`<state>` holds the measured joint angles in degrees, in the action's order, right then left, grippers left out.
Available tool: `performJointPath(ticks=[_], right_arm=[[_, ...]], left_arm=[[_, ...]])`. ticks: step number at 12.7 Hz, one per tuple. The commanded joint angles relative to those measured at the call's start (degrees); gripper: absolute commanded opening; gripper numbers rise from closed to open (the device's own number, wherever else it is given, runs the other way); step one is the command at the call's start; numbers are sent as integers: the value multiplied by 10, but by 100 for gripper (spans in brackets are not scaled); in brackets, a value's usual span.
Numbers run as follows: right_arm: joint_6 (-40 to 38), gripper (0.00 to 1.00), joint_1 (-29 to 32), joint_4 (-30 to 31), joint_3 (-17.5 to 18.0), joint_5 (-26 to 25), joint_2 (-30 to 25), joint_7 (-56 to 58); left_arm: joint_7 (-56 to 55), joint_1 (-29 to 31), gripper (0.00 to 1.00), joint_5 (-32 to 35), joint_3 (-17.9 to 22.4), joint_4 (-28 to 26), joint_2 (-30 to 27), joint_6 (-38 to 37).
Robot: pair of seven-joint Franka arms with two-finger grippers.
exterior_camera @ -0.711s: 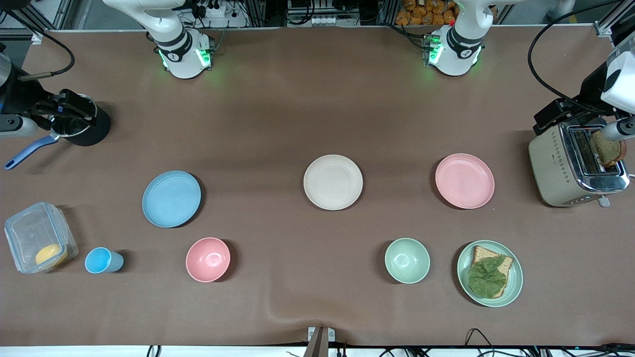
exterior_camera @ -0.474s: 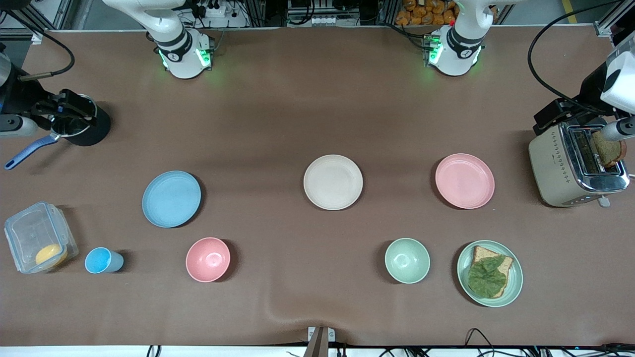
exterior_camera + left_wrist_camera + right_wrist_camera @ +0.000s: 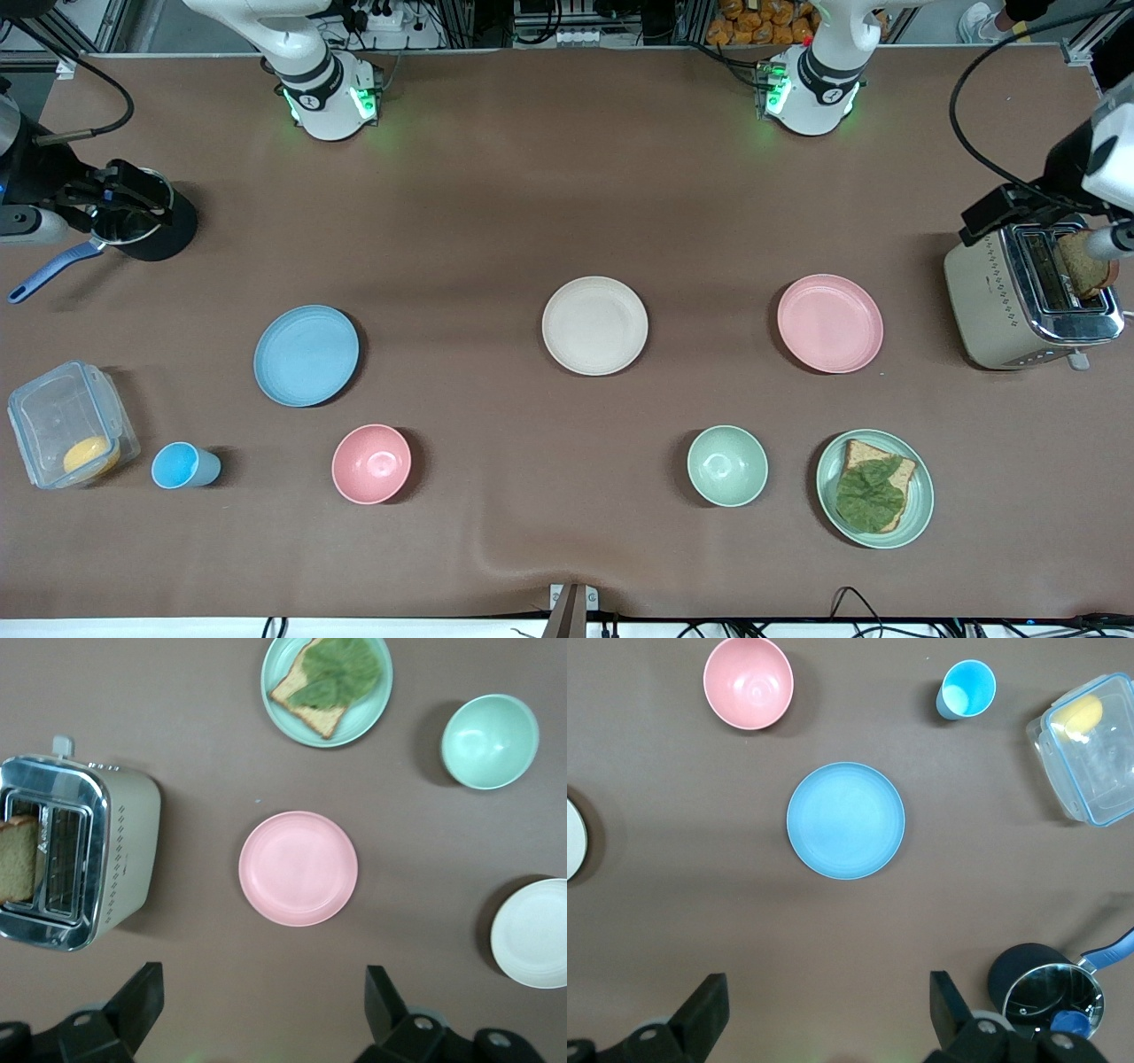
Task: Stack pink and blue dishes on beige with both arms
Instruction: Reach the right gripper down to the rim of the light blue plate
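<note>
I see no plate has moved since before. The beige plate [image 3: 594, 325] sits mid-bench, the pink plate [image 3: 830, 322] toward the left arm's end, the blue plate [image 3: 306, 355] toward the right arm's end. My wrist views show the tools: left tool [image 3: 264, 1005] spread above the pink plate, right tool [image 3: 828, 1012] spread above the blue.

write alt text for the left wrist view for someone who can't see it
Looking down past the open left gripper, a pink plate lies bare on the brown table. Around it sit a toaster holding bread, a green plate with a leaf-topped slice, a green bowl, and the beige plate at the frame's edge.
</note>
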<state>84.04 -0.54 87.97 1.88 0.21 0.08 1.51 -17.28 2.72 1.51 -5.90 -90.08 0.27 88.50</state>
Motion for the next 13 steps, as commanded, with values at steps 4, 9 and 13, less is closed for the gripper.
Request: performJointPath(ticks=[4, 9, 13], right_arm=[[45, 100, -17, 82, 1, 20, 29, -2], [149, 100, -11, 114, -1, 19, 121, -2], [224, 100, 61, 115, 0, 19, 228, 1]], left_arm=[[1, 9, 100, 9, -2, -21, 16, -17], [-3, 30, 100, 2, -2, -58, 29, 0], [-6, 30, 100, 2, -4, -77, 31, 22]])
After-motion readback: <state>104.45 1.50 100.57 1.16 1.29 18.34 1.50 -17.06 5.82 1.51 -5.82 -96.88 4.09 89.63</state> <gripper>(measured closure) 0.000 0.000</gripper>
